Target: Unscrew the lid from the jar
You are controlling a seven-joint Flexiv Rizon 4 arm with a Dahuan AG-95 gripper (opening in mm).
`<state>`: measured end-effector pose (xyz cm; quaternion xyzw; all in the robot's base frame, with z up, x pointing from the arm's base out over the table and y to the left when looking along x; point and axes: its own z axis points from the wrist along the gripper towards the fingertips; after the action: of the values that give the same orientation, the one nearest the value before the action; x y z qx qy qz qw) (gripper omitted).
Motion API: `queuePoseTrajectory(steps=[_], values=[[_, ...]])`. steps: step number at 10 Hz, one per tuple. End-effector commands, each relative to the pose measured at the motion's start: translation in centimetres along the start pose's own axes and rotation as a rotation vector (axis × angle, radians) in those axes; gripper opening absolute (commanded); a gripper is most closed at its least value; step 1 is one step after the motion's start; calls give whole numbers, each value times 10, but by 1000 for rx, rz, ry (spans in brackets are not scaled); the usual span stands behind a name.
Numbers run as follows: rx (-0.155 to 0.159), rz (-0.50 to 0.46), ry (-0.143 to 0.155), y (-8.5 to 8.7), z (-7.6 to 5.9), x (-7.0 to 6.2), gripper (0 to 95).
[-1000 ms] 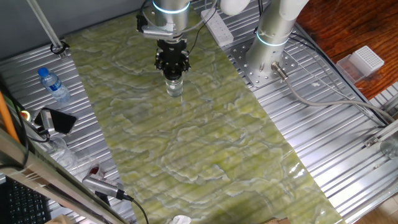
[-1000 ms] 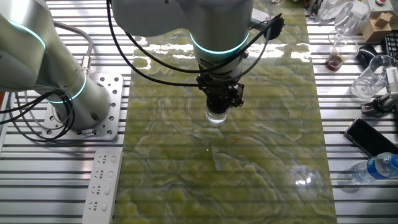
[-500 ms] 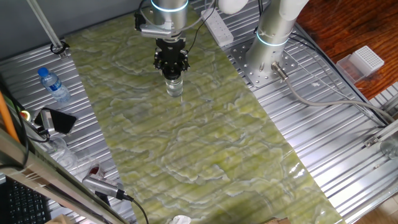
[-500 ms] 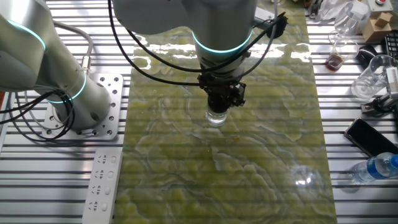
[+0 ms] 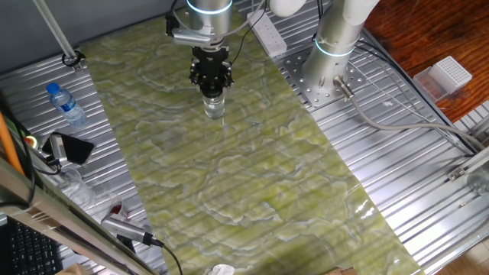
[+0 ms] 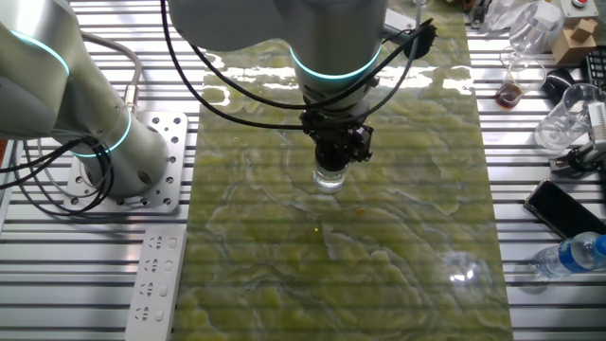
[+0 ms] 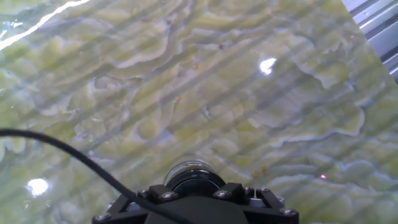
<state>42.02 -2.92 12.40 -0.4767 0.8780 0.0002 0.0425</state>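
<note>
1. Standing upright on the green mat, toward its far end, the jar sits directly under the gripper.
2. Fingers seem closed around the lid, though their contact is hidden, so I cannot tell for sure.
3. Nothing braces the glass; if the threads bind, the whole jar may spin on the mat.
4. Weak grip could slip round the lid; off-centre pull could tip it.
</note>
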Motion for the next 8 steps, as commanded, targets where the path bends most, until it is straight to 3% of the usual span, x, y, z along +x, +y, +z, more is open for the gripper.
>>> queuePoseTrajectory(steps=[1, 4, 5, 8], values=[[2, 19, 1, 1, 1, -2, 190], [8, 38, 10, 1, 2, -3, 190], [9, 46, 12, 1, 2, -3, 380], [12, 85, 16, 1, 3, -3, 380]])
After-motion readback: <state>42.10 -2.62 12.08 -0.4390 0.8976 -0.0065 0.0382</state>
